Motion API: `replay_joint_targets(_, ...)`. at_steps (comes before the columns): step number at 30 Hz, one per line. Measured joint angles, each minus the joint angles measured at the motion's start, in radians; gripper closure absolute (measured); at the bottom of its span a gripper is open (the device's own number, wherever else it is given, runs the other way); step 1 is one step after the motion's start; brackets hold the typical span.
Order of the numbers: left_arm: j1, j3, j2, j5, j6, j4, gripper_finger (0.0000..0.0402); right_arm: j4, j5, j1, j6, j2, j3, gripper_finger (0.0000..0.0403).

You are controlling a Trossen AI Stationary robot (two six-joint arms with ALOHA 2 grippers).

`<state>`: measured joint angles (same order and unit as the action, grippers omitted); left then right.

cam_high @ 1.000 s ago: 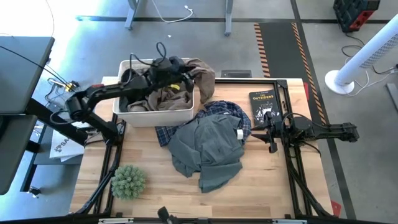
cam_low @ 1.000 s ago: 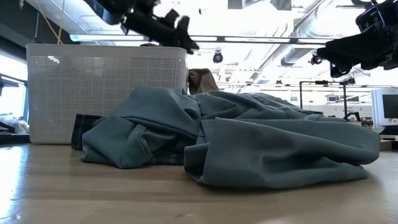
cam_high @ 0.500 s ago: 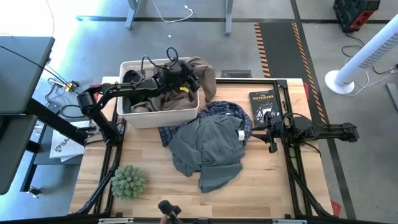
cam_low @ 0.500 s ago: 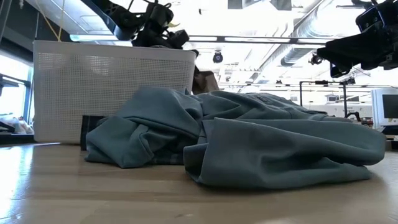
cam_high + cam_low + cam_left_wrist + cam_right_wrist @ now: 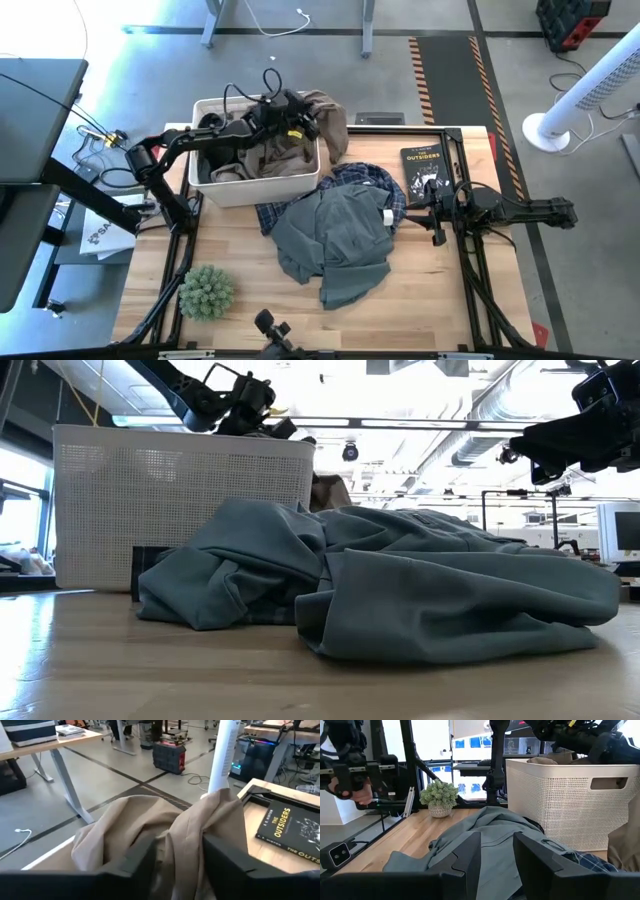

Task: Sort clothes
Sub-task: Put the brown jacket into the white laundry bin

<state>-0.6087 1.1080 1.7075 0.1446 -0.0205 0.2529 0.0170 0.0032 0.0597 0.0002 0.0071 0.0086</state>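
A taupe-brown garment (image 5: pixel 322 118) lies in the white basket (image 5: pixel 250 188) and hangs over its right rim. My left gripper (image 5: pixel 308 122) is above that rim, closing on this garment (image 5: pixel 150 820). A grey-green T-shirt (image 5: pixel 335 240) lies crumpled mid-table on top of a blue plaid shirt (image 5: pixel 362 180). A small white patch (image 5: pixel 386 214) shows at the T-shirt's right edge. My right gripper (image 5: pixel 410 214) hovers open and empty just right of the T-shirt, which also shows in the right wrist view (image 5: pixel 485 830). My left gripper has a raised fold of the taupe-brown garment (image 5: pixel 176 845) between its two fingers (image 5: pixel 135 862), over the basket's right rim. The cloth bunches up in front of the fingers, and the rest hangs slack over the rim and into the basket.
A black book (image 5: pixel 425 170) lies at the far right of the table. A small green plant (image 5: pixel 207 290) stands at the near left. The basket takes up the far left. The low view shows the T-shirt heap (image 5: pixel 400 590) in front of the basket (image 5: pixel 180 500).
The basket has slid a little toward the table's right edge. My left gripper, over the basket's right rim with the taupe-brown garment, has shifted slightly to the right and back. My right arm has kept still.
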Motion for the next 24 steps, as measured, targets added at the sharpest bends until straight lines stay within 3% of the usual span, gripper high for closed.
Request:
replay_joint_targets(6, -0.011, -0.004, -0.035, 0.002, 0.002, 0.005, 0.0386, 0.000, 0.000, 0.000, 0.000, 0.000, 0.000, 0.0291)
replay_joint_targets(12, -0.012, -0.012, -0.142, 0.038, -0.037, 0.004, 0.0394, 0.000, 0.000, 0.000, 0.000, 0.000, 0.000, 0.0291)
replay_joint_targets(20, -0.018, -0.008, -0.396, 0.078, -0.076, 0.016, 0.0399, 0.000, 0.000, 0.000, 0.000, 0.000, 0.000, 0.0291)
replay_joint_targets(24, -0.002, -0.006, -0.555, 0.111, -0.097, -0.074, 0.0400, 0.000, 0.000, 0.000, 0.000, 0.000, 0.000, 0.0291)
